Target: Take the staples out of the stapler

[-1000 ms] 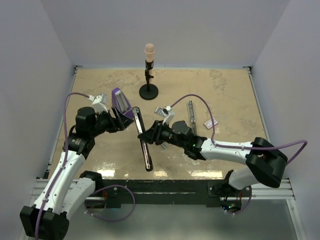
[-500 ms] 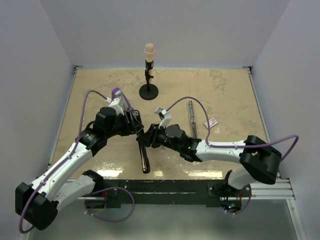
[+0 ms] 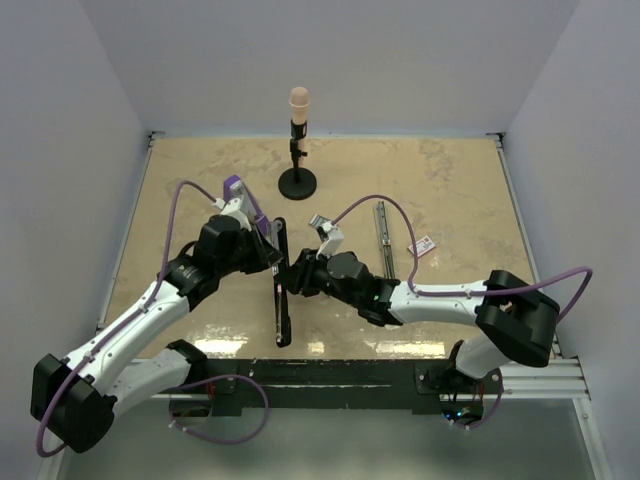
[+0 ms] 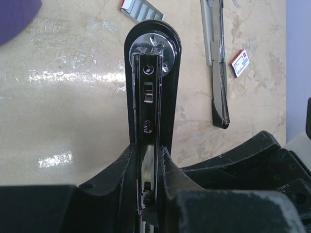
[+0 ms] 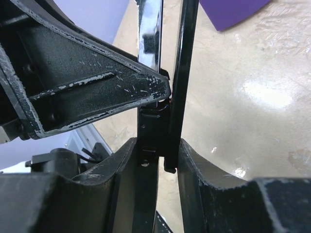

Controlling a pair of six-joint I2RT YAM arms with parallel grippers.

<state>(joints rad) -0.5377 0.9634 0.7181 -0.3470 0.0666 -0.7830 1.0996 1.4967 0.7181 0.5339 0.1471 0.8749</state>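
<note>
The stapler (image 3: 281,318) is a long slim black bar that runs from between the two arms toward the near edge. My left gripper (image 3: 272,257) comes from the left and is shut on its upper part. In the left wrist view both fingers press the sides of the stapler (image 4: 150,73), whose chrome channel faces the camera, and the left gripper (image 4: 148,155) holds it firmly. My right gripper (image 3: 293,275) comes from the right and is shut on the same bar just below. The right wrist view has the stapler (image 5: 184,73) standing upright inside the right gripper (image 5: 156,145). Staples lie on the table behind the stapler.
A slim grey metal bar (image 3: 381,233) lies on the table behind the right arm, with a small pink-and-white card (image 3: 421,246) beside it. Both show in the left wrist view, the bar (image 4: 216,63) and the card (image 4: 239,62). A black stand (image 3: 297,181) with a peach top is at the back.
My left gripper moved right to the stapler and closed on it. The right arm shifted slightly left, and the stapler's near end swung left with it.
</note>
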